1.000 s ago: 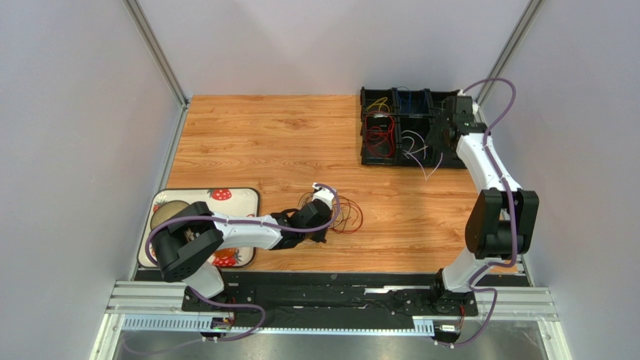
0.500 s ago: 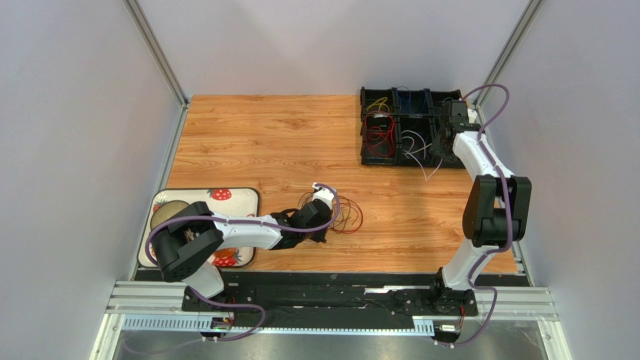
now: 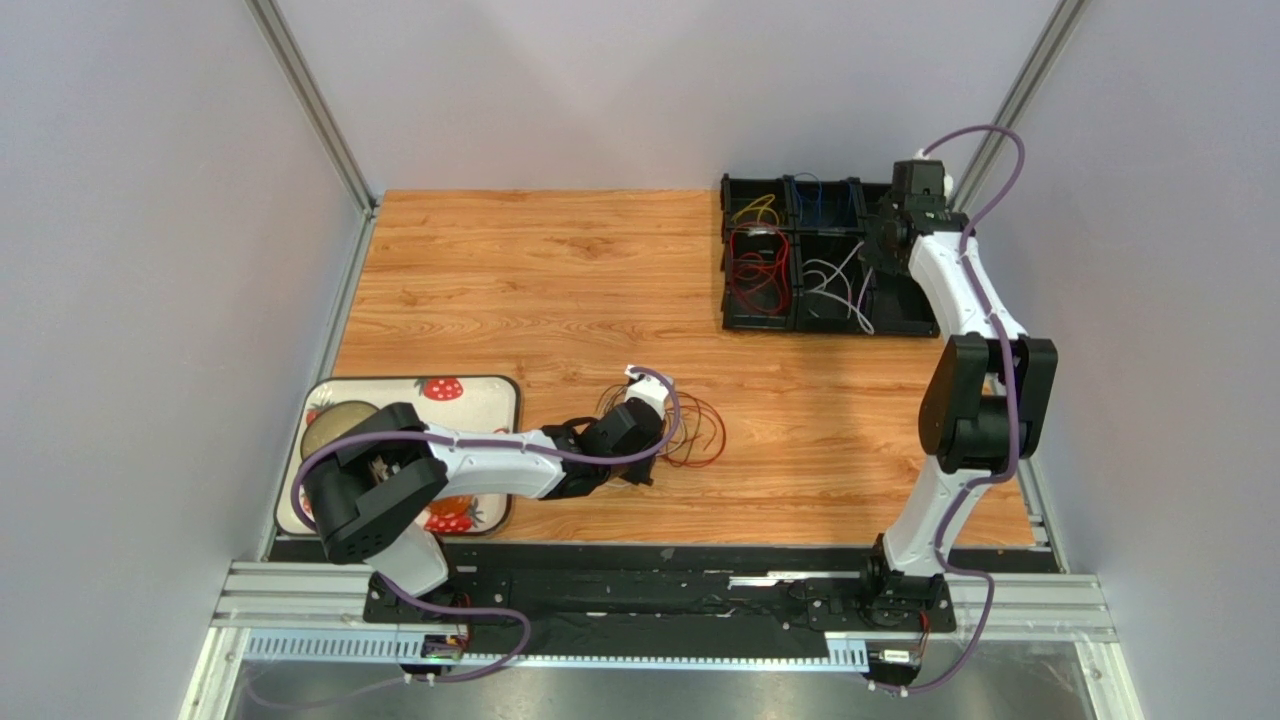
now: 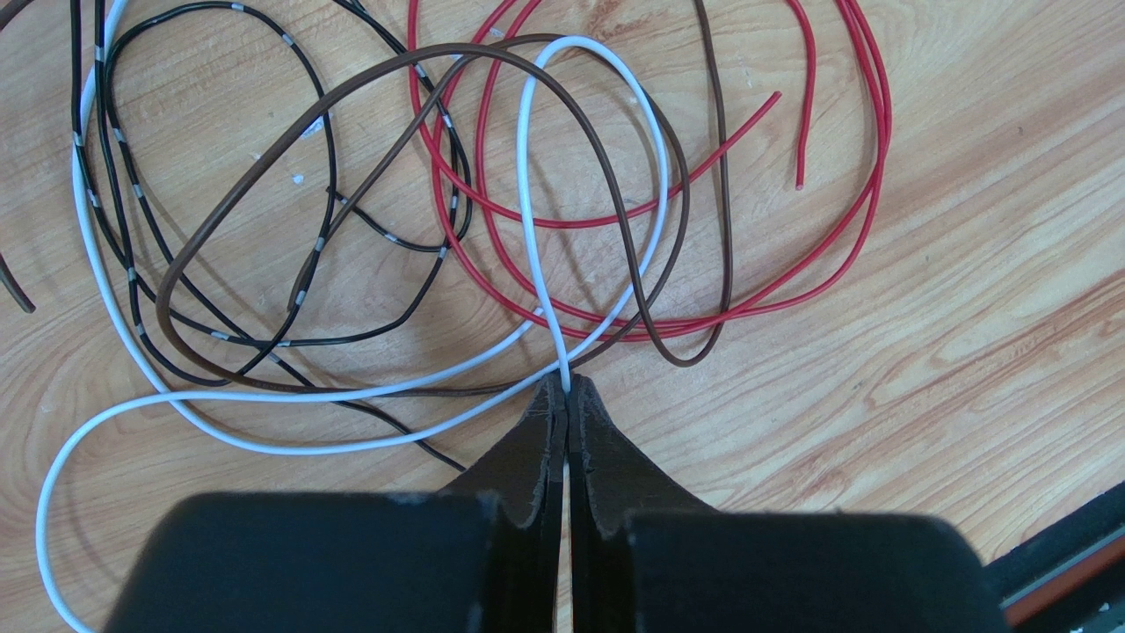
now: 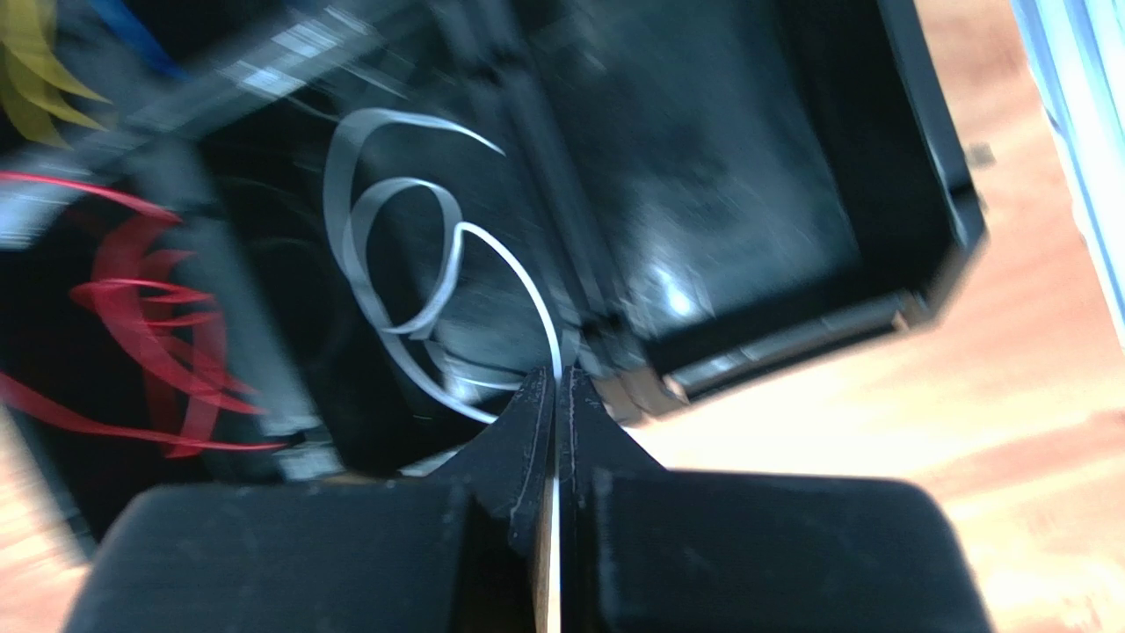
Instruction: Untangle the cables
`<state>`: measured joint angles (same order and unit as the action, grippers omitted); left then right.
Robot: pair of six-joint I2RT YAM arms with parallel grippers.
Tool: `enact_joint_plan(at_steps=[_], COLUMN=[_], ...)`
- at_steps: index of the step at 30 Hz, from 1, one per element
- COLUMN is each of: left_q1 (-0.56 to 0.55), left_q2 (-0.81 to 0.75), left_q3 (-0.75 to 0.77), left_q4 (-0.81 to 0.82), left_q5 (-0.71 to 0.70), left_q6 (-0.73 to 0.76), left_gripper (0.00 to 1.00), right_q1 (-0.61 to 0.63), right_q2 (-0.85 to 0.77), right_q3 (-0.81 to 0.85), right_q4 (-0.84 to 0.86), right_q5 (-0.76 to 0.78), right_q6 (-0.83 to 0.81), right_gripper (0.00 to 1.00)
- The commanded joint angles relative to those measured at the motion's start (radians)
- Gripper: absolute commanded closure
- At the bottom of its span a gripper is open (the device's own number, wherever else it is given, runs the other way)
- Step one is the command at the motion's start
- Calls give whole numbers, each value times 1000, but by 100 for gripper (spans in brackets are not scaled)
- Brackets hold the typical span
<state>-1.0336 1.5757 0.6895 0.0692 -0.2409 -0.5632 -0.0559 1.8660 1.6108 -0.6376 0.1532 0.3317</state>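
Pinching a white cable (image 5: 522,284) over the bin (image 5: 819,172), the right gripper (image 5: 557,389) is closed; the left gripper (image 4: 568,396), far from the bin, clamps a pale cable (image 4: 528,172).

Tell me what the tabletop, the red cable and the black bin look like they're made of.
Tabletop: wood or wood-look laminate, satin; printed-looking grain and knots. Red cable: probably plastic-sheathed wire, smooth, slightly glossy; it holds springy loops. Black bin: likely moulded hard plastic; pale sheen on its floor, though blurred.

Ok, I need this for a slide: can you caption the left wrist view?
Left gripper shut on a white cable among red cables, a brown cable and a black cable on the table.
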Motion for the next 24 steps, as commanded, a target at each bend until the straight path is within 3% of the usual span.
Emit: enact_joint_plan(at_steps=[1,8,14,24], left_q1=[0,-2,-2,-2], left_q2=[41,44,58,66], left_q3=[8,13,25,28], left_q4=[-40,-43,-51,-51], left_q5=[11,12,11,12], left_q6=[-1,-1,-1,2], left_gripper=[100,100,100,100], right_q1=[11,11,10,37], right_q2=[51,172,191,225], right_q3=[125,224,77,1], right_q4=[75,197,410,523], right_q5=[-137,-225,-265,-272], right_q6=[-10,-31,-26,55], right_gripper=[100,100,100,100])
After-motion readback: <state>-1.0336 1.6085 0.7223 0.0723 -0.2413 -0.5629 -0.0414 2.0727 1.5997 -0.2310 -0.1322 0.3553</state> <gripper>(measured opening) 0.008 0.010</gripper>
